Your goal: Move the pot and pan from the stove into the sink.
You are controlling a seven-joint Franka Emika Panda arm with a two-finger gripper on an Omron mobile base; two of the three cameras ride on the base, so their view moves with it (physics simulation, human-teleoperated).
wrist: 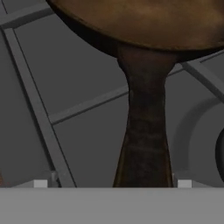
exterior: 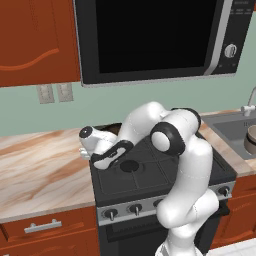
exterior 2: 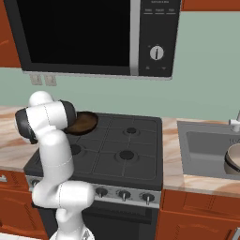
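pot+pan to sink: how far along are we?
Roughly halfway. Done: the pot sits in the sink. In hand: the open gripper straddles the pan handle in the hand view, not yet closed on it; the pan is at the stove's back left. Left: grip, lift, carry the pan to the sink.

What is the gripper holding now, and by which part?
Nothing. The gripper is open, its tips on either side of the pan handle, not closed on it.
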